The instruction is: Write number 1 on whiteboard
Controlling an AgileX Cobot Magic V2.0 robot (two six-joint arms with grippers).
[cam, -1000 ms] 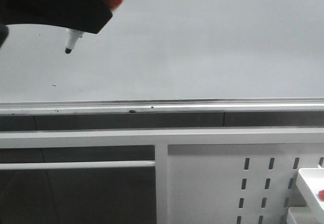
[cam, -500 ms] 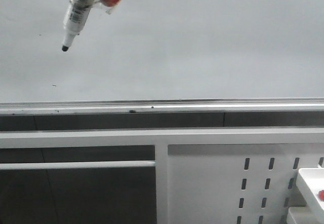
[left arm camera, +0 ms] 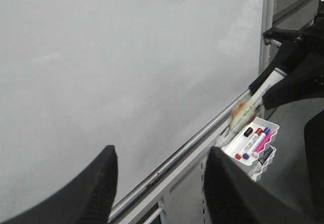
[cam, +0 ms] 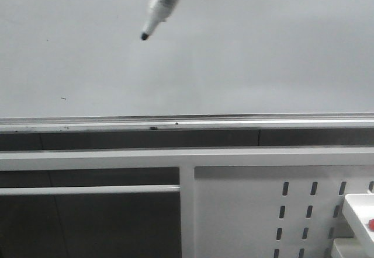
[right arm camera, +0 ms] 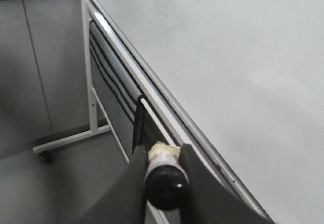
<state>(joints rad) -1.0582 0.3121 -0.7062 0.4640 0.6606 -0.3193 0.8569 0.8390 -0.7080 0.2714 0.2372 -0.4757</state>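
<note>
The whiteboard point(cam: 245, 53) fills the upper front view, pale and glossy. No number 1 stroke shows on it in any view. My right gripper point(right arm camera: 162, 155) is shut on a white marker point(right arm camera: 164, 176) with a black rear end. In the front view the marker point(cam: 162, 4) hangs from the top edge, tilted, with its black tip point(cam: 144, 36) close to the board. I cannot tell if the tip touches. The left wrist view shows the same marker point(left arm camera: 255, 100) in the right gripper point(left arm camera: 288, 77). My left gripper point(left arm camera: 159, 183) is open and empty, facing the board point(left arm camera: 126, 57).
A silver rail point(cam: 187, 122) runs along the board's lower edge. A tiny dark speck point(cam: 63, 98) sits low left on the board. Below is a white perforated panel point(cam: 245, 211). A white tray point(left arm camera: 270, 128) holds several markers. A stand leg with caster point(right arm camera: 44, 155) is on the floor.
The marker has moved to the right along the board and slightly up. The dark gripper part at the top left a second ago has left the front view.
</note>
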